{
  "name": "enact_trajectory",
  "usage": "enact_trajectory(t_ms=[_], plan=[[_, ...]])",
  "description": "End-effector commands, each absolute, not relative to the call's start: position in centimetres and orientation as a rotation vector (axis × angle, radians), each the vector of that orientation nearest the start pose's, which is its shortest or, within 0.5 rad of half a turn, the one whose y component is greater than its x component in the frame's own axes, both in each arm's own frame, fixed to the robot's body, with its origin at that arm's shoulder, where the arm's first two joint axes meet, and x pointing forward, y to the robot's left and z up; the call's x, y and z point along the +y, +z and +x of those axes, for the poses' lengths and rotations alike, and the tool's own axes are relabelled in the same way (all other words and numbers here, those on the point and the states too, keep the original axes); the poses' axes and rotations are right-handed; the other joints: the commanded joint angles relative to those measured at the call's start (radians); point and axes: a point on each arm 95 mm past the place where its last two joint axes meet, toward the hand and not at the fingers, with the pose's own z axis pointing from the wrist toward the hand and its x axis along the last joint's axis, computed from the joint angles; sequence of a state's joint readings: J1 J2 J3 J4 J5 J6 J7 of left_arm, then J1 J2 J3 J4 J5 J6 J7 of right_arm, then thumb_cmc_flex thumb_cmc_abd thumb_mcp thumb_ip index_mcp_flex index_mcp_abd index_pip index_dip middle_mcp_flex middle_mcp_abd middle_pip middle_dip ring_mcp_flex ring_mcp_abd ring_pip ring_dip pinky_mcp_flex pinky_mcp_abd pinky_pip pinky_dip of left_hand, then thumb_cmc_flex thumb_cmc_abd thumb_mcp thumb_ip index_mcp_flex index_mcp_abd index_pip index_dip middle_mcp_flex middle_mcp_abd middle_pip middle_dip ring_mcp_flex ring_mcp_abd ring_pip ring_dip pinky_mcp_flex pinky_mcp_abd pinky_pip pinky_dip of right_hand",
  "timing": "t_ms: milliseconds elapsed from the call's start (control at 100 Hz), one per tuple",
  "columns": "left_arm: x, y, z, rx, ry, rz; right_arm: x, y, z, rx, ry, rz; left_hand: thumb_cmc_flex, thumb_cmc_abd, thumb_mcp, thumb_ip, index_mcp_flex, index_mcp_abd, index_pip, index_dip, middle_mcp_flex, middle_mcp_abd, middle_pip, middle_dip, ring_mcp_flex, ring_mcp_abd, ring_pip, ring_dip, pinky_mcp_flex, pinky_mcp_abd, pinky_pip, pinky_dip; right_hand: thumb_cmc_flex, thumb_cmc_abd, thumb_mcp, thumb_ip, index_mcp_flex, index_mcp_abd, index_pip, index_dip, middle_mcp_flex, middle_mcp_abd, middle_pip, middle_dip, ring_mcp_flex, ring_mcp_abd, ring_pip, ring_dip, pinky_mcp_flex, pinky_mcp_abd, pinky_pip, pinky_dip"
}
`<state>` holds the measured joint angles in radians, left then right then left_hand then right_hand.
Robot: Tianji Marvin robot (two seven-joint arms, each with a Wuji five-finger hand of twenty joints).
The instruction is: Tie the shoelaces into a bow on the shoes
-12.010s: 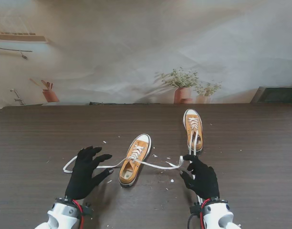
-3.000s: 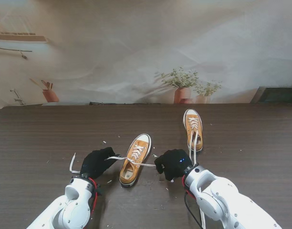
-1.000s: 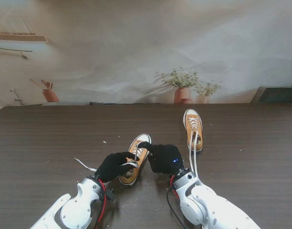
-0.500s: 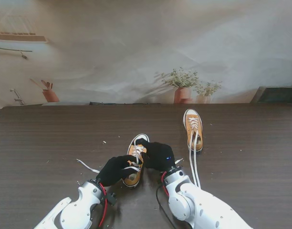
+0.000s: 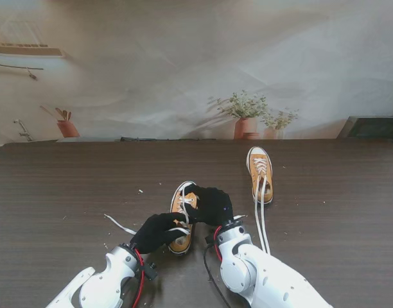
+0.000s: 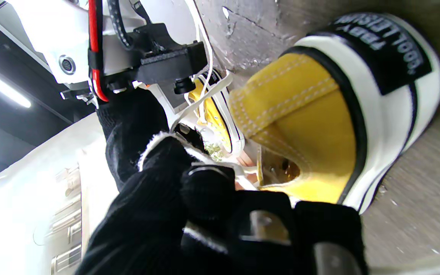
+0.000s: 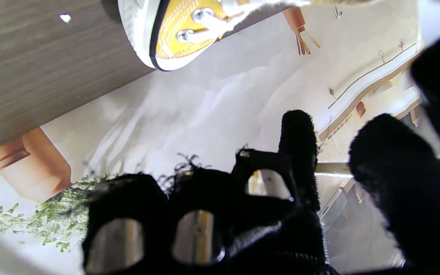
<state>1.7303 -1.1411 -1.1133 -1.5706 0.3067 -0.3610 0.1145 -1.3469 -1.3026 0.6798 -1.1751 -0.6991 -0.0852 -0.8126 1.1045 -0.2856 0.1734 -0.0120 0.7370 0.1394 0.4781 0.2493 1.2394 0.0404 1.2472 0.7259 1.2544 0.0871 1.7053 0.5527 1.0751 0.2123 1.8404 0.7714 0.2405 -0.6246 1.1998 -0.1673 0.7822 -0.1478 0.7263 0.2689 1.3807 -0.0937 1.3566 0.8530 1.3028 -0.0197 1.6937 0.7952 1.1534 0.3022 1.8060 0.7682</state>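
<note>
The nearer yellow sneaker (image 5: pixel 181 239) lies in the middle of the table, mostly hidden under both black-gloved hands. My left hand (image 5: pixel 157 232) is at its heel end, fingers curled around a white shoelace (image 5: pixel 119 224) that trails off to the left. My right hand (image 5: pixel 209 204) hovers over the tongue with fingers curled, and a lace strand (image 5: pixel 184 208) runs from its fingertips toward the left hand. In the left wrist view the heel (image 6: pixel 311 114) is close, and the lace (image 6: pixel 204 95) crosses my left hand (image 6: pixel 189 214). The right wrist view shows the toe (image 7: pixel 174 34) beyond my right hand (image 7: pixel 243 214).
A second yellow sneaker (image 5: pixel 260 172) stands farther off to the right, its loose laces (image 5: pixel 261 224) trailing toward me. Potted plants (image 5: pixel 244 119) are printed on the backdrop behind the table. Small white scraps dot the table (image 5: pixel 68 186).
Both hands came in from either side of the nearer shoe and now meet over it. The right hand crossed left above the tongue, and the lace ends were drawn in with them.
</note>
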Motion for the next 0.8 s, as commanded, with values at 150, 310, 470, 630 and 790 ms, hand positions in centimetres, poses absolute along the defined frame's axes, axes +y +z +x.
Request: enact_trajectory(t_ms=[150,310,470,630,790], plan=[[-6.0,-37.6,31.9,1.216,-2.241,-1.799,14.9,-38.9,37.1,1.056,2.1,1.244,-0.002,0.006,-0.062,-0.005,0.016,-0.056,-0.04,-0.017,0.013,0.05,0.031,0.032,0.016,-0.015,0.036,-0.014,0.029,-0.116,0.254,-0.009,-0.14,0.003,-0.059,-0.035,0.057,0.057,-0.06,-0.043,0.069,0.022,0.046,0.037,0.011,-0.036,0.086,0.041,0.033,-0.026,0.259,0.028],[-5.4,-37.6,31.9,1.211,-2.206,-1.775,14.8,-39.2,37.1,1.06,2.122,1.284,-0.006,0.006,-0.063,-0.005,0.014,-0.048,-0.048,-0.014,0.011,0.049,0.031,0.032,0.016,-0.015,0.036,-0.014,0.029,-0.116,0.254,-0.01,-0.23,0.213,-0.217,-0.027,0.057,0.059,-0.092,-0.065,0.069,0.04,0.052,0.044,0.011,-0.019,0.086,0.06,0.034,-0.016,0.283,0.038],[-4.6,-37.6,31.7,1.171,-2.163,-1.75,14.5,-39.5,36.9,1.08,2.126,1.336,-0.026,0.016,-0.062,-0.005,0.003,-0.004,-0.072,-0.017,0.01,0.047,0.031,0.032,0.016,-0.015,0.036,-0.014,0.029,-0.115,0.254,-0.008,-0.277,0.452,-0.491,-0.011,0.037,0.044,-0.115,-0.075,0.069,0.065,0.047,0.047,0.009,0.012,0.088,0.063,0.033,0.019,0.288,0.053],[-3.6,-37.5,31.4,1.139,-2.124,-1.726,14.3,-39.6,36.7,1.09,2.127,1.353,-0.097,0.027,-0.033,-0.009,0.006,0.032,-0.114,-0.003,0.007,0.017,0.034,0.027,0.016,-0.017,0.035,-0.015,0.029,-0.113,0.254,-0.004,-0.303,0.5,-0.554,-0.01,0.021,0.045,-0.12,-0.075,0.069,0.077,0.041,0.046,0.009,0.023,0.088,0.061,0.032,0.028,0.288,0.056],[-2.5,-37.1,30.9,1.036,-2.101,-1.732,14.2,-39.6,36.5,1.094,2.124,1.362,-0.205,0.009,0.068,-0.023,0.021,0.051,-0.118,-0.001,0.019,0.001,0.049,0.021,0.016,-0.031,0.036,-0.019,0.029,-0.102,0.254,-0.004,-0.291,0.497,-0.558,-0.007,0.021,0.042,-0.116,-0.073,0.069,0.078,0.042,0.048,0.009,0.024,0.09,0.062,0.032,0.031,0.288,0.057]])
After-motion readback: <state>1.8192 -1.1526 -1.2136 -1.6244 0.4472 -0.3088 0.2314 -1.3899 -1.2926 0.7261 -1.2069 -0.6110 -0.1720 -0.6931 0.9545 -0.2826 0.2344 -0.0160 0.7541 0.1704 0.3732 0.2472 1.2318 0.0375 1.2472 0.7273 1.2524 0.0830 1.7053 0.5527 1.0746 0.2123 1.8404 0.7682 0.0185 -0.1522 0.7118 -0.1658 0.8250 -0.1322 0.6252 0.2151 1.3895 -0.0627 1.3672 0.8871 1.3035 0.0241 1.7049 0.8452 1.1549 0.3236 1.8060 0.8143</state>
